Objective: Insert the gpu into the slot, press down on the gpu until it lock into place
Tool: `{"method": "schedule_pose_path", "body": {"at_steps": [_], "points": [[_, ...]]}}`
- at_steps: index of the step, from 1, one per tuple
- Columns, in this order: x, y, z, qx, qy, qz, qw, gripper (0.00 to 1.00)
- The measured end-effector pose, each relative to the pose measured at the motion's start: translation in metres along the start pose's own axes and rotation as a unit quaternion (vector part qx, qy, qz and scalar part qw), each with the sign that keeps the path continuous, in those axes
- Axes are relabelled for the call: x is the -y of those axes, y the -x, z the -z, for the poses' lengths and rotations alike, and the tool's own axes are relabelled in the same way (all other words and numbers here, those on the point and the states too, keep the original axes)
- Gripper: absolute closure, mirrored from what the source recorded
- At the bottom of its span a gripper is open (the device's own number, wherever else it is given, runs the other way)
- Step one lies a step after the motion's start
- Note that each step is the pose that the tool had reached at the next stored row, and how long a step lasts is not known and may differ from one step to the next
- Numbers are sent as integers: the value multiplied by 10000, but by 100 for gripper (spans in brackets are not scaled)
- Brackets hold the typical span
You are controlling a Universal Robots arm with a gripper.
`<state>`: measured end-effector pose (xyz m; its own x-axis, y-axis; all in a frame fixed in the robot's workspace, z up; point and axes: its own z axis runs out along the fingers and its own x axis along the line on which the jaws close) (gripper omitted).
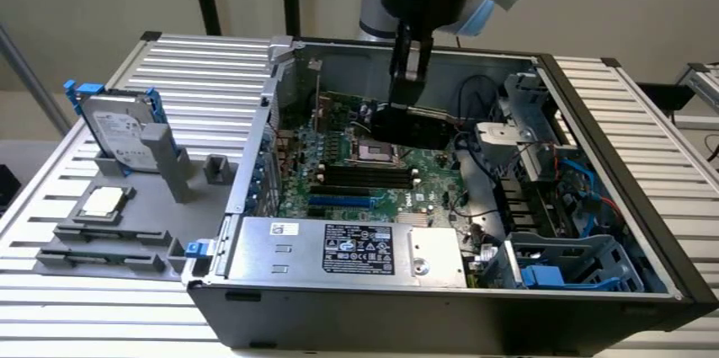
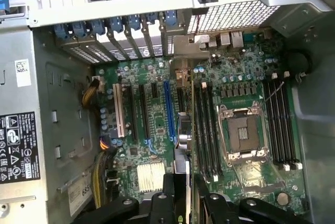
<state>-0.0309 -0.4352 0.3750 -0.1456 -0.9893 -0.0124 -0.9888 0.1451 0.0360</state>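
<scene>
Tool (image 1: 405, 97) hangs from the arm over the middle of the open case, clenched on the gpu (image 1: 410, 125), a thin flat black expansion card with a glossy shroud. The card sits directly under the fingers, held clear above the green motherboard (image 1: 418, 174) and touching nothing below.

The slot (image 1: 340, 202), a long narrow bright-blue plastic connector strip, lies on the board nearer the silver labelled power-supply box (image 1: 337, 248). The card is well above it and further back in the case, not seated. Black memory slots (image 1: 365, 177) run between the two.

In the wrist view the tool's (image 2: 183, 200) dark fingers flank a thin edge-on strip running parallel to the blue slot (image 2: 168, 110). The empty metal processor socket (image 2: 242, 135) sits further across the board.

The dark grey tower case (image 1: 450, 324) lies on its side, lid off, on a slatted aluminium desk (image 1: 635, 114). At the exterior view's left, a hard drive with blue handles (image 1: 118, 130) stands in a grey holder, with a square processor chip (image 1: 103, 202) on a stand nearby. Beige wall and black poles stand behind.

The card's shroud is dark and reflective. Its underside and connector edge cannot be made out.
</scene>
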Motion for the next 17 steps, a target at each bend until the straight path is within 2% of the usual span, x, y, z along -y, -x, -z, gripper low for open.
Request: {"method": "schedule_pose_path", "body": {"at_steps": [4,6,17], "points": [[-135,-23,-58,19,-42,9,10000,74],[-191,-39,-91,25,-52,16,10000,74],[-274,-234,-253,117,-47,106,9999,74]]}}
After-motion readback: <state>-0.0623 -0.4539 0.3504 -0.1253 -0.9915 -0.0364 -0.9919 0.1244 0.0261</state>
